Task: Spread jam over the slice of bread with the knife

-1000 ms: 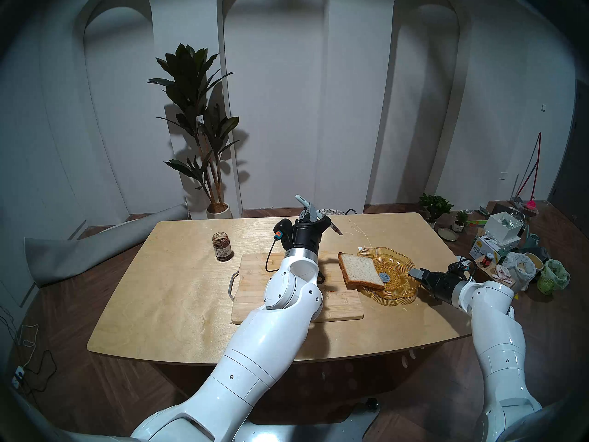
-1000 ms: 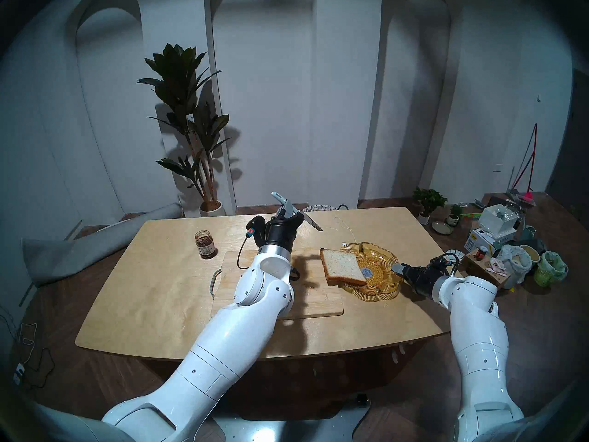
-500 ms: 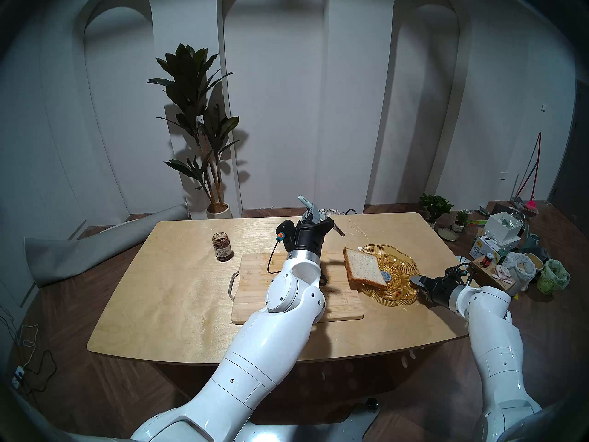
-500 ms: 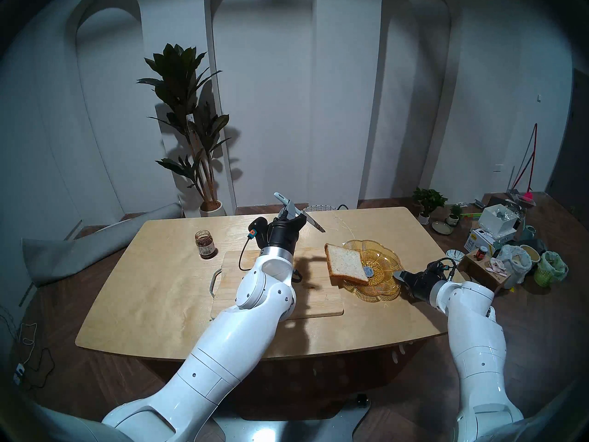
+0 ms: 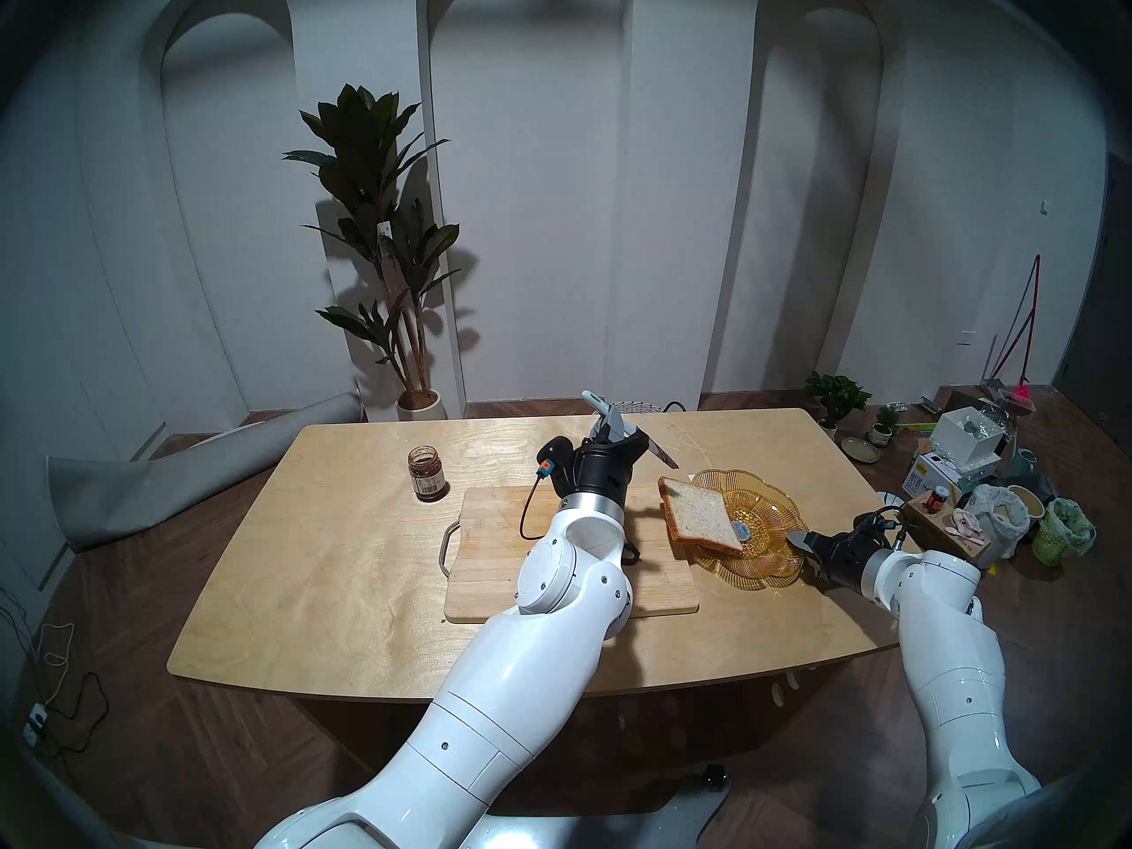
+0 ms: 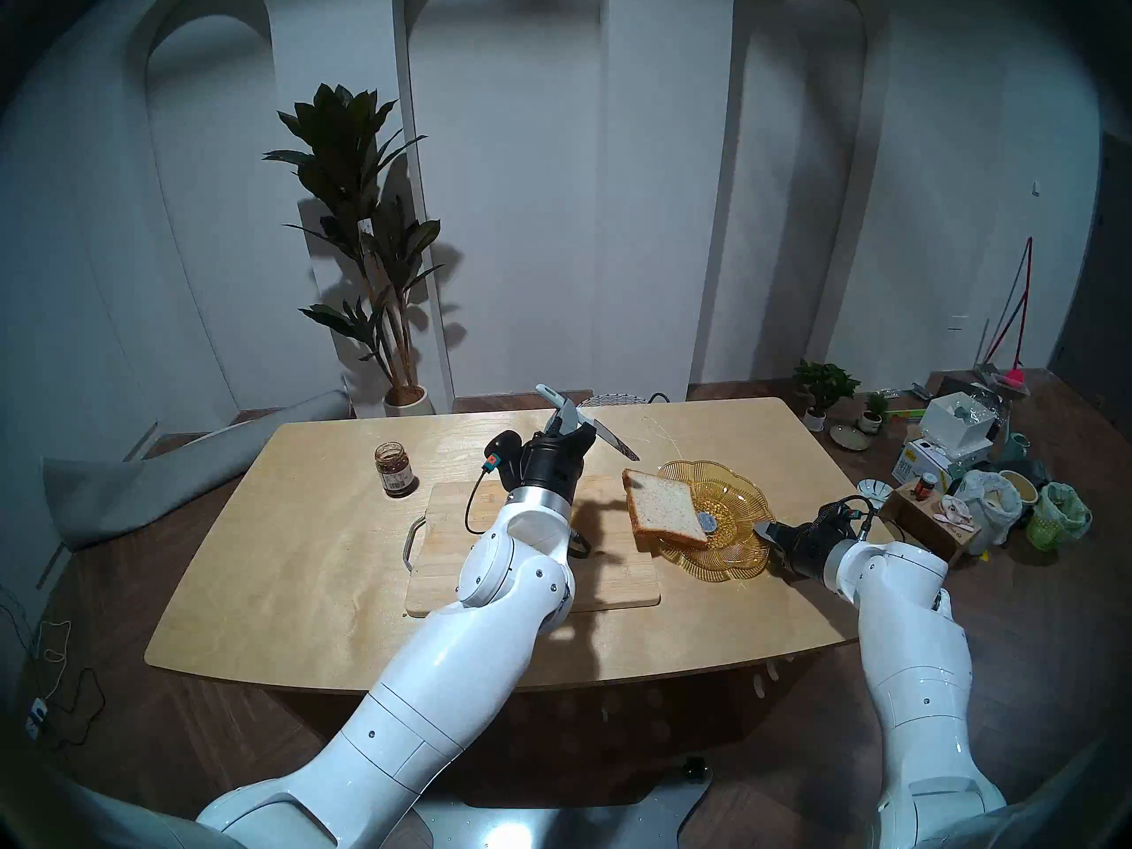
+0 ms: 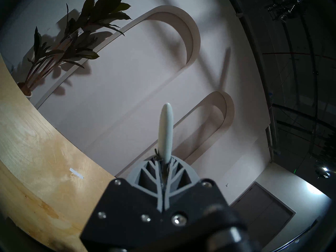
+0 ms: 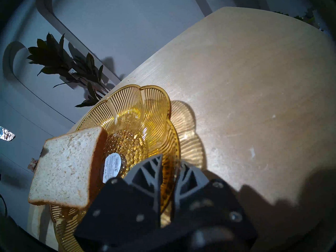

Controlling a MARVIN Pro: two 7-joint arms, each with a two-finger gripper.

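The slice of bread (image 5: 698, 514) (image 6: 664, 505) (image 8: 67, 168) leans on the left rim of an amber glass dish (image 5: 765, 560) (image 8: 127, 104) and overhangs the wooden cutting board (image 5: 490, 560). My right gripper (image 5: 796, 538) (image 8: 170, 158) is shut on the dish's right rim, one finger on each side of the glass. My left gripper (image 5: 612, 440) (image 7: 163, 166) is shut on the knife (image 5: 661, 455) (image 7: 165, 129). Its pale handle points up and back, and its dark blade slants down towards the bread's far corner without touching it. The open jam jar (image 5: 427, 474) (image 6: 395, 468) stands far left.
The table's right edge (image 5: 857, 462) runs close behind my right arm. Boxes, bags and a small red-lidded jar (image 5: 937, 500) crowd the floor to the right. A tall potted plant (image 5: 392, 247) stands behind the table, and a rolled grey mat (image 5: 153, 492) lies to the left.
My right gripper has closed on the dish's rim, and the dish and bread shifted slightly. My left arm carried the knife to the right, closer to the bread.
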